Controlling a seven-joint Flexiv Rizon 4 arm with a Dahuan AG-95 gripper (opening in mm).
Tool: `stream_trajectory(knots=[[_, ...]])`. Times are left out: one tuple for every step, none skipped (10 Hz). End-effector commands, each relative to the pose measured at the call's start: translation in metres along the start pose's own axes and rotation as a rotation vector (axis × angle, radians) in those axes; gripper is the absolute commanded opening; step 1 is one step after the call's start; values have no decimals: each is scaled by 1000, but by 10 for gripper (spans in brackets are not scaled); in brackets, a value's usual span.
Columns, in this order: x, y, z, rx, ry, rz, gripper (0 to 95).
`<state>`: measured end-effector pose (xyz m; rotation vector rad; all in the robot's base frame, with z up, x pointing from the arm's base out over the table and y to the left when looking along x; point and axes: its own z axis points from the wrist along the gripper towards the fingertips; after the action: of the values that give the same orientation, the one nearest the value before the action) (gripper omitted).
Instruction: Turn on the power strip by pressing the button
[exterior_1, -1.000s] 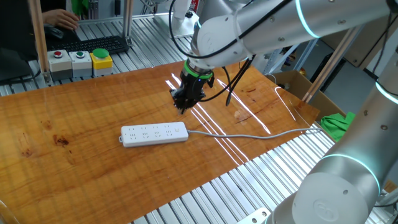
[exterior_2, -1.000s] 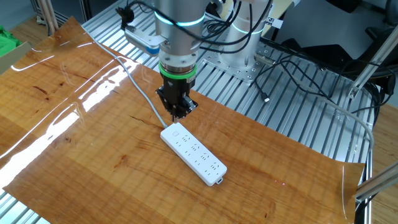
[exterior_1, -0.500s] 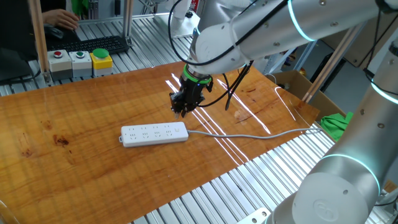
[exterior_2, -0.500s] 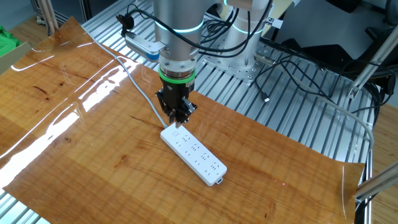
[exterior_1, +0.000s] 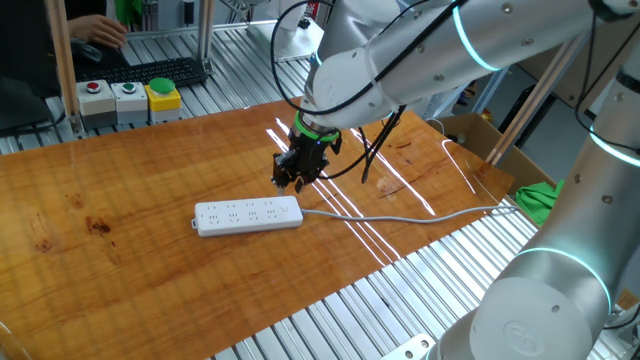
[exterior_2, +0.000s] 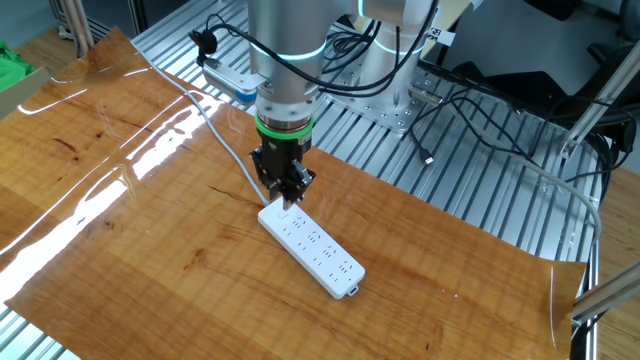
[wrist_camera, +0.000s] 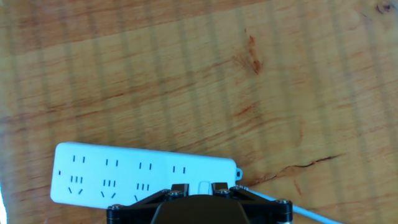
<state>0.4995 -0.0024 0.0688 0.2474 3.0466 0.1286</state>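
1. Wooden table (exterior_1: 120, 250) carries the power strip (exterior_1: 248, 215) flat near its middle; your first fixed view alone shows a black keyboard (exterior_1: 160, 72) and three knobbed boxes, two grey and one yellow, at the far left.
2. Your hand view shows the button (wrist_camera: 203, 186), a small white rounded switch at the strip's cable end, right between the two finger tips (wrist_camera: 180, 188).
3. Your gripper (exterior_2: 283, 196) hovers just above that cable end; it holds nothing, and a small gap separates the tips. They do not touch the strip.
4. Your strip is white with rows of socket holes; its thin grey cable (exterior_1: 400, 217) trails right.
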Motion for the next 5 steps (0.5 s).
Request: stream_trajectory(knots=[[1,-3,2,7,-2,5,380],[1,-5,4,7,-1,2,380],[1,-8,5,9,-4,-3,380],[1,-12,5,8,-4,-6,380],[1,-14,6,7,-4,-4,380]])
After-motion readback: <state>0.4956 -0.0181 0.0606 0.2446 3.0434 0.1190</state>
